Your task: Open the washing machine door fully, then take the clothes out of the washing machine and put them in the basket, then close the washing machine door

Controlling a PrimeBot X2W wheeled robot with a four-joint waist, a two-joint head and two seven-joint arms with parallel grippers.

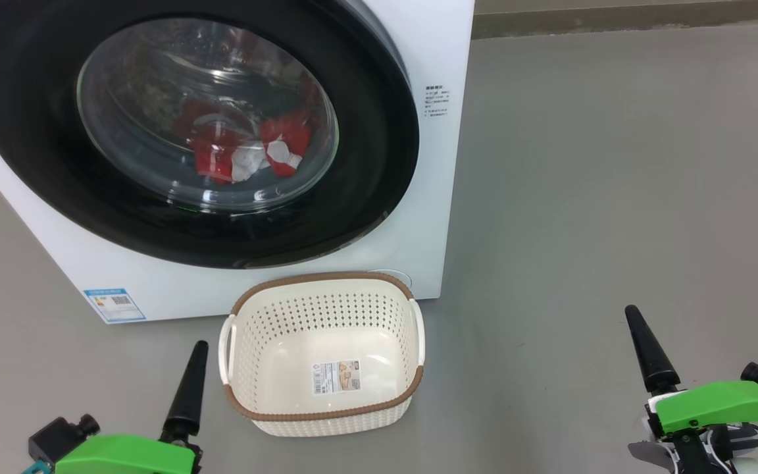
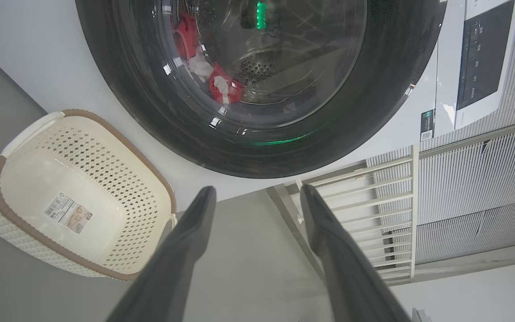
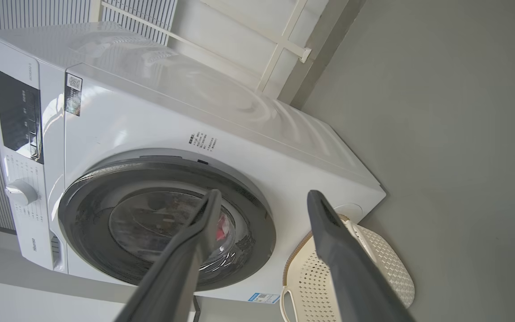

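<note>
Head view, near to far: the left hand [image 2: 257, 191] and the right hand [image 3: 264, 196] are held well above the floor, both with fingers spread, holding nothing. Between them stands the basket [image 1: 323, 413], empty but for a sticker on its bottom, just before the washing machine [image 1: 431, 230]. The washing machine door [image 1: 30, 164] is shut and the clothes [image 1: 218, 155] lie behind its glass. I judge opening comes first: hook a finger behind the rim edge and pull in a wide arc, minding the basket below.
</note>
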